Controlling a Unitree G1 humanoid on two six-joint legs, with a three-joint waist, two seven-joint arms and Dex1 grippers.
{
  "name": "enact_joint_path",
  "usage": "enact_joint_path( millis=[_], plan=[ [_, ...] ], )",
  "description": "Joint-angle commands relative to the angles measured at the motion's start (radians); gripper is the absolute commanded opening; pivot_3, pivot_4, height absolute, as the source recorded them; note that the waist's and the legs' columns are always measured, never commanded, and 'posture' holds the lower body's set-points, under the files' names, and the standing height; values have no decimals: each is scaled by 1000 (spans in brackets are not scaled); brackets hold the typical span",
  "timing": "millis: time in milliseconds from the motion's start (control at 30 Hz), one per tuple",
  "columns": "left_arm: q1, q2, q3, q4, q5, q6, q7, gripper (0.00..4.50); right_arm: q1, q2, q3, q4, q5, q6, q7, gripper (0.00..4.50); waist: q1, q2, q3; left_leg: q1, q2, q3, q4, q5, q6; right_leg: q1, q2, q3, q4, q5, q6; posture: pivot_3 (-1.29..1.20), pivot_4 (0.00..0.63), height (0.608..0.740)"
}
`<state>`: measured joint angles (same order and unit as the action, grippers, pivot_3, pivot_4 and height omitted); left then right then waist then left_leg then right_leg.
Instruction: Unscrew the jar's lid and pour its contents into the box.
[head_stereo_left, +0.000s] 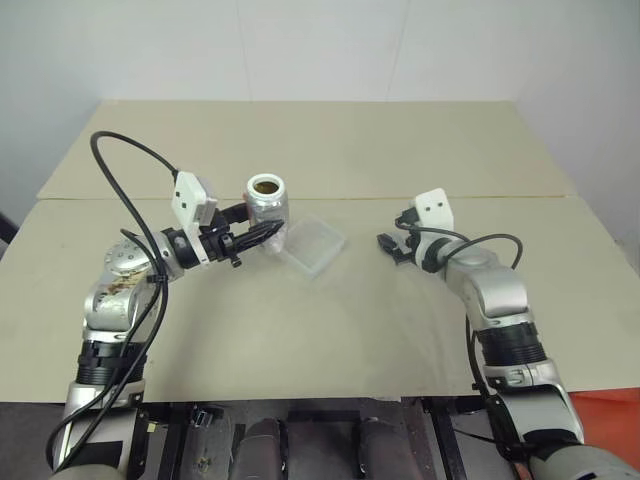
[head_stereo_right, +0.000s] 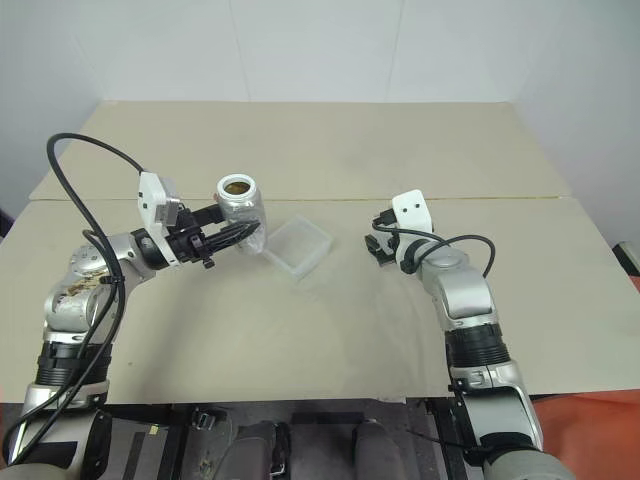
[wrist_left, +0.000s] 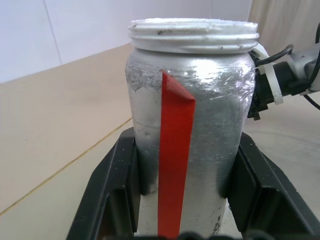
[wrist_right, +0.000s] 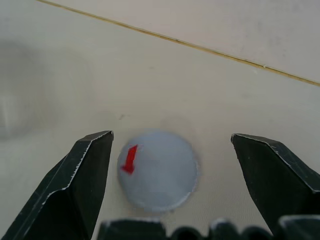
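Note:
My left gripper (head_stereo_left: 258, 234) is shut on the jar (head_stereo_left: 267, 203) and holds it upright above the table. The jar is wrapped in silver with a red stripe (wrist_left: 175, 150); its black fingers (wrist_left: 112, 190) clamp both sides. The jar's mouth has no lid on it, and brown contents (head_stereo_right: 236, 185) show inside. Just to its right the clear box (head_stereo_left: 314, 243) lies flat on the table. Farther right, my right gripper (wrist_right: 171, 136) stands open low over the table. The grey lid (wrist_right: 159, 170) with its red mark lies flat on the table between the fingers, touching neither.
The beige table (head_stereo_left: 320, 340) has a seam line (head_stereo_left: 500, 198) running across behind both grippers. A black cable (head_stereo_left: 120, 165) loops over my left arm. A white wall stands beyond the far edge.

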<state>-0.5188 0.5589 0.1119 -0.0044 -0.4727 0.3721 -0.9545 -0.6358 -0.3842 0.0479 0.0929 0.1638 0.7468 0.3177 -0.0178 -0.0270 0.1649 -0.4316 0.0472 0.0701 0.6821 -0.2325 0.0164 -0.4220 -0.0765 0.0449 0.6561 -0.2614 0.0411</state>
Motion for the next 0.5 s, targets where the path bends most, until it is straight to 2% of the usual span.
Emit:
enact_joint_path(
  millis=[33, 200, 400, 500],
  plan=[
    [-47, 43, 3, 3, 30, -52, -20, 1924, 18, -92, -22, -164, 54, 44, 123, 4459, 4, 0, 0, 0, 0, 0, 0, 0, 0, 0, 0, 0, 0, 0, 0, 0, 150, 740],
    [-127, 89, -32, 120, 123, -161, -47, 1924, 45, -262, -46, -363, 212, 116, 372, 4459, 6, 0, 0, 0, 0, 0, 0, 0, 0, 1, 0, -1, -3, 0, 0, 0, 150, 740],
    [-241, 75, -65, 283, 209, -315, -55, 1924, 41, -375, -110, -438, 371, 137, 553, 4459, 7, 0, 0, 0, 0, -1, 0, 0, 0, 2, 0, -2, -6, 0, 0, 0, 150, 740],
    [-310, 68, -138, 411, 397, -562, 51, 1924, 29, -412, -122, -451, 424, 139, 611, 4459, 9, 0, 0, 0, 0, -1, 0, 0, 0, 2, 0, -2, -6, 0, 0, 0, 150, 740]
  ],
)
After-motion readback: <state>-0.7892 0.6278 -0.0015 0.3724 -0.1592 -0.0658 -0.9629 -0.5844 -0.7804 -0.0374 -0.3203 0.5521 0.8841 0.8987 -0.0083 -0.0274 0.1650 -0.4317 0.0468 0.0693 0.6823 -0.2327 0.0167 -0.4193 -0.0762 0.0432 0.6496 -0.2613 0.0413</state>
